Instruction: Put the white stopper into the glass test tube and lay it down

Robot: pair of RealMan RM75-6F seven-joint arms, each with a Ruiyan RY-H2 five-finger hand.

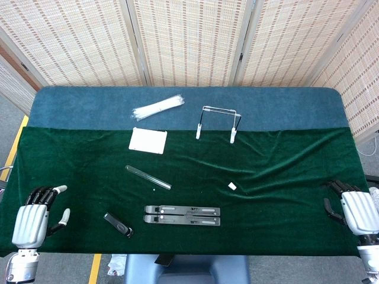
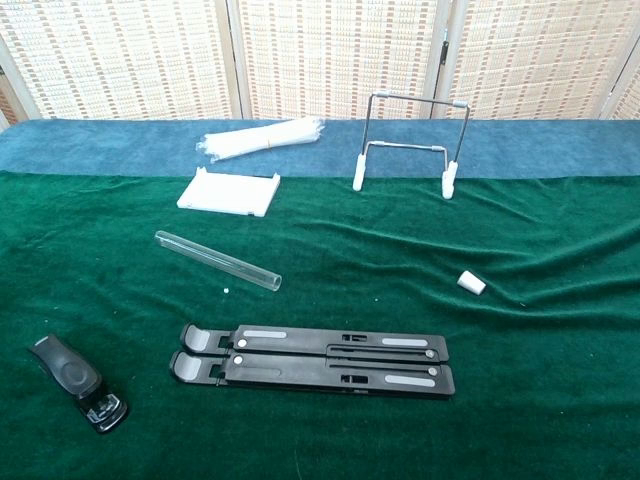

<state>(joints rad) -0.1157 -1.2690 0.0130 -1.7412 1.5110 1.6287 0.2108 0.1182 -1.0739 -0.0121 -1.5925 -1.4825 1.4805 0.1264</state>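
Note:
A clear glass test tube (image 1: 148, 177) (image 2: 217, 260) lies on the green cloth left of centre, slanting down to the right. The small white stopper (image 1: 232, 186) (image 2: 471, 283) lies by itself on the cloth right of centre, well apart from the tube. My left hand (image 1: 37, 218) hovers over the front left corner of the table, its fingers apart and holding nothing. Above the front right edge hovers my right hand (image 1: 354, 208), also holding nothing, fingers loosely extended. Neither hand appears in the chest view.
A black folded stand (image 1: 182, 215) (image 2: 312, 360) lies near the front centre. A small black clip-like tool (image 1: 118, 225) (image 2: 78, 382) sits front left. Further back are a white flat box (image 1: 148, 141) (image 2: 229, 191), a bag of white sticks (image 1: 157, 107) (image 2: 262, 139) and a wire rack (image 1: 218, 123) (image 2: 408, 150).

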